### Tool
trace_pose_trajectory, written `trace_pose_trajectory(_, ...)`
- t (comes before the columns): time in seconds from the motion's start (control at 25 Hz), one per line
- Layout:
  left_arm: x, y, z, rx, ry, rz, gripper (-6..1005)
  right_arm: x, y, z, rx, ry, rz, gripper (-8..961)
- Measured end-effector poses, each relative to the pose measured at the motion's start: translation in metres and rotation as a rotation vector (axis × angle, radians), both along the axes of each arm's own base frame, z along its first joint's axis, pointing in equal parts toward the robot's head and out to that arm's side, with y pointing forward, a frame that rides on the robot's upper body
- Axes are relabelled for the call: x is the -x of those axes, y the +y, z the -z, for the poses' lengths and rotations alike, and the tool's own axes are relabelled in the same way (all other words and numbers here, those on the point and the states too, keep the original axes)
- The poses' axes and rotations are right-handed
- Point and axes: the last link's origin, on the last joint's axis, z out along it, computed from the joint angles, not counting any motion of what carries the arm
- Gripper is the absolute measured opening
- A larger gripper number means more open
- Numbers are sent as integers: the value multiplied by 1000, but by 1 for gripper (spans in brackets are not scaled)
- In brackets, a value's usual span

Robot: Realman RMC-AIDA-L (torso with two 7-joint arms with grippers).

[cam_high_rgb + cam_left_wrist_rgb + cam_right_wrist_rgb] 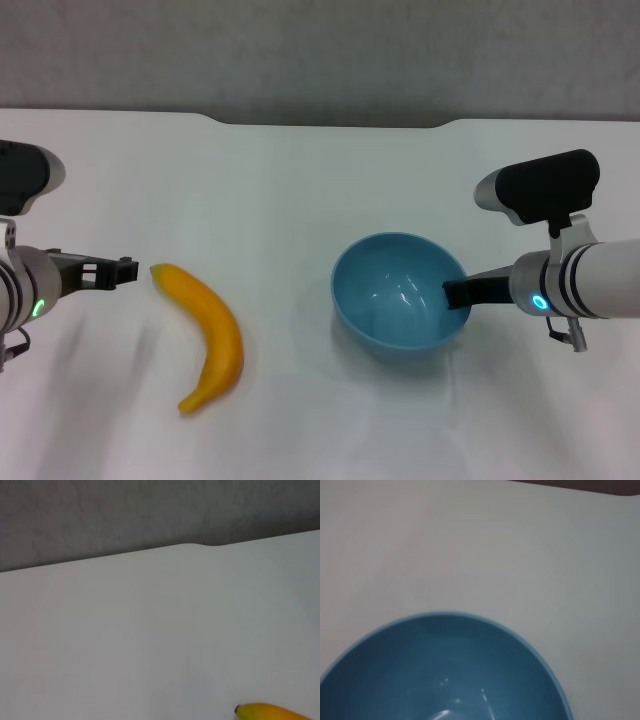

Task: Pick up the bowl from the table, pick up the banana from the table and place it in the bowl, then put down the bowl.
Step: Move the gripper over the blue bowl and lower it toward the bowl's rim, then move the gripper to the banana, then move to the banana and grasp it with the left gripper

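At the far left of the head view, the left gripper (128,268) reaches in low over the table (300,180), its dark fingers pointing toward the banana (205,335) and stopping just short of the fruit's near tip; whether those fingers are spread or closed I cannot tell. Just beside them the banana lies flat on the white tabletop, curving from its upper end near the gripper down toward the front edge, well apart from the bowl. From the left wrist view only the banana's dark-tipped end (265,712) shows at the frame's edge, with bare table (150,630) and its notched far edge beyond. Right of centre sits the bowl (395,290), light blue, glossy and upright on the table, nothing inside it. On its right side the right gripper (455,295) meets the rim, one dark finger lying over the rim against the inner wall, closing on the bowl's edge. Seen from the right wrist view, the bowl's hollow interior (440,675) fills the lower part, white table (470,545) beyond it
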Motion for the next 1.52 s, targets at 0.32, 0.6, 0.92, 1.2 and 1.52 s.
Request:
trace_pose_trajectory(0.32,1,-2,3,-2,-10,15,890,-3,-2,-2,-14,15,6,66)
trace_pose_trajectory(0.6,-6,-5,15,17,-27,65,890,2,-3,-19,-87,64,-31,56)
trace_pose_trajectory(0.92,-16,-12,33,23,-96,94,898,11,-3,-40,-170,79,-92,38)
trace_pose_trajectory(1.2,-20,-14,45,-10,-216,31,899,10,-6,-51,-223,66,-131,37)
trace_pose_trajectory(1.52,-28,-13,61,-6,-353,-11,898,11,-7,-54,-237,67,-140,36)
